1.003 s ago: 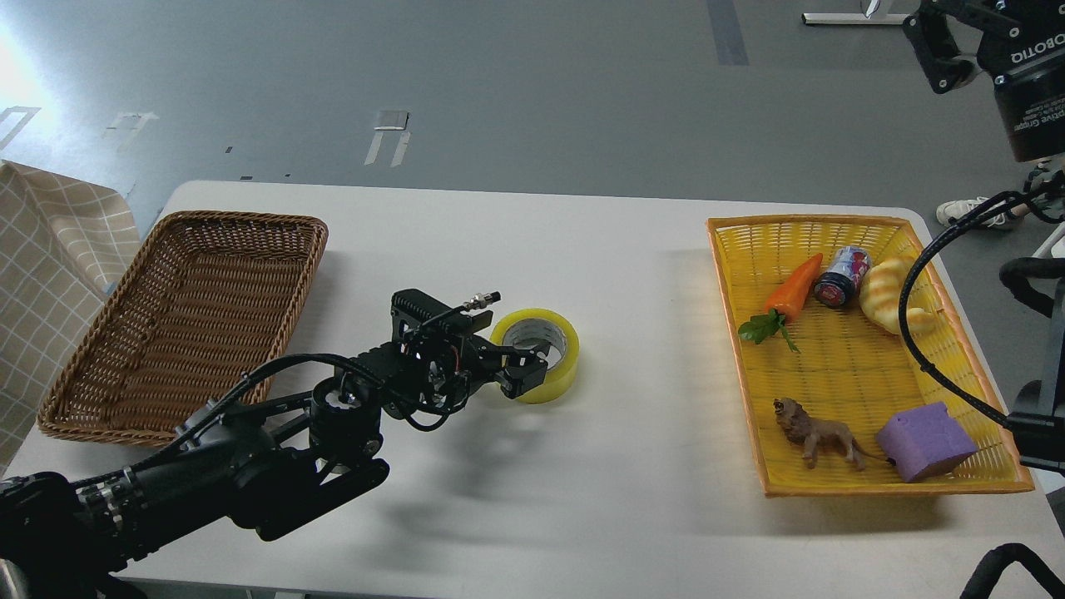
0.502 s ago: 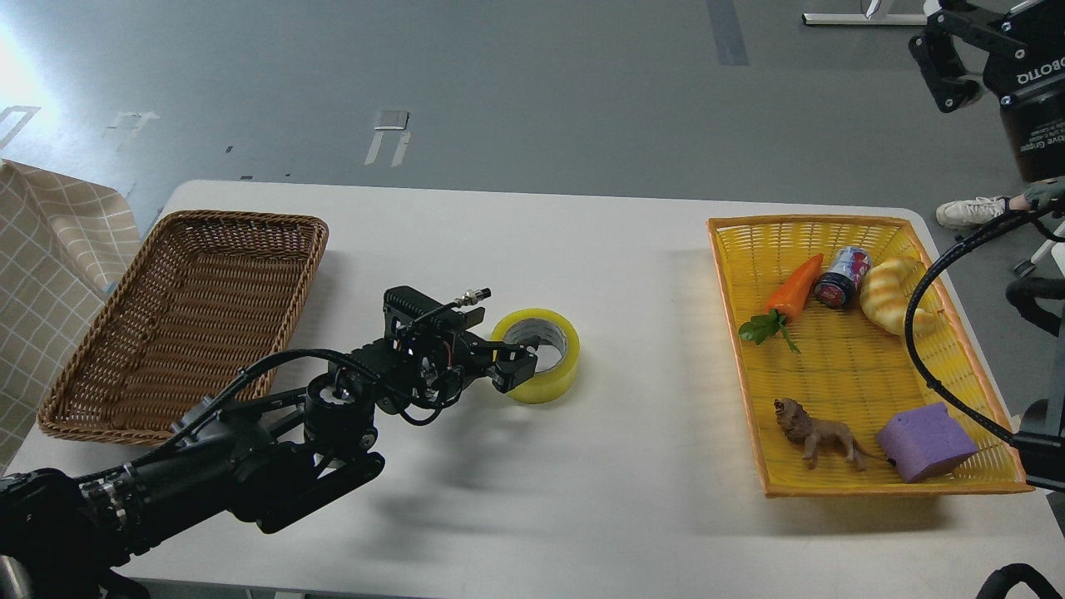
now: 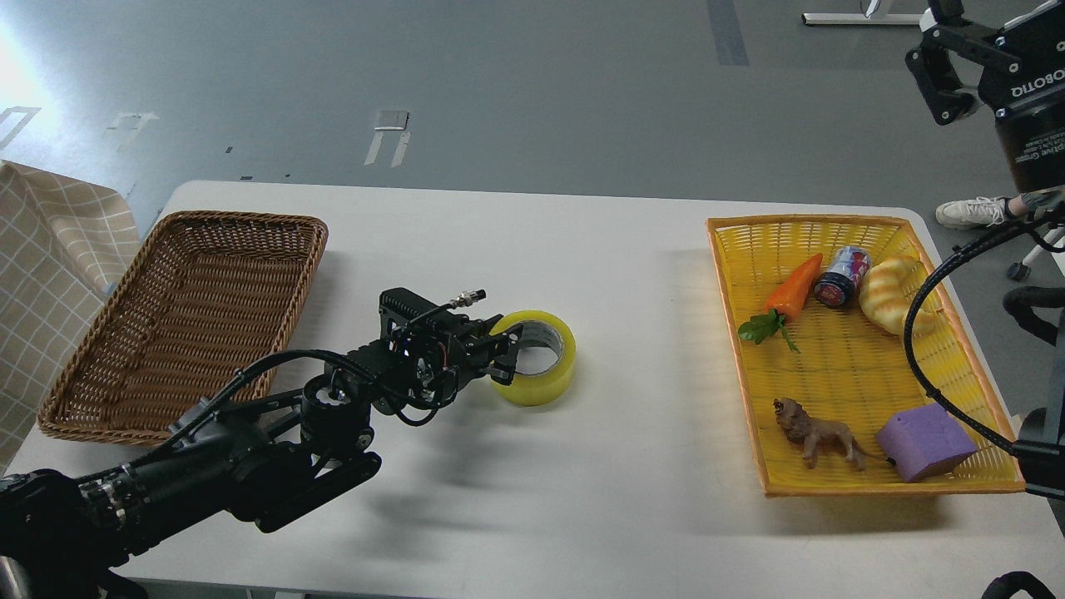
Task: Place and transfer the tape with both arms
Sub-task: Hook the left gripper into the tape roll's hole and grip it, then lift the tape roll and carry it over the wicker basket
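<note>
The tape (image 3: 542,366), a yellow roll with a grey-white core, lies flat on the white table (image 3: 599,249) near its middle. My left gripper (image 3: 504,353) comes in from the lower left. Its dark fingers sit at the roll's left wall, one reaching over the rim toward the core hole. I cannot make out whether they are clamped on the wall. My right gripper (image 3: 986,33) is high at the top right, far from the tape, pointing up. Its one visible finger (image 3: 936,79) is splayed outward and holds nothing.
An empty brown wicker basket (image 3: 187,237) stands at the left. A yellow basket (image 3: 840,366) at the right holds a carrot (image 3: 795,287), a can (image 3: 842,276), bread (image 3: 889,293), a toy lion (image 3: 815,433) and a purple block (image 3: 923,441). Checked cloth (image 3: 58,249) hangs at the far left.
My left gripper has drawn back a little to the left along the roll's wall, and the tape has shifted very slightly left. My right gripper has drifted slightly down.
</note>
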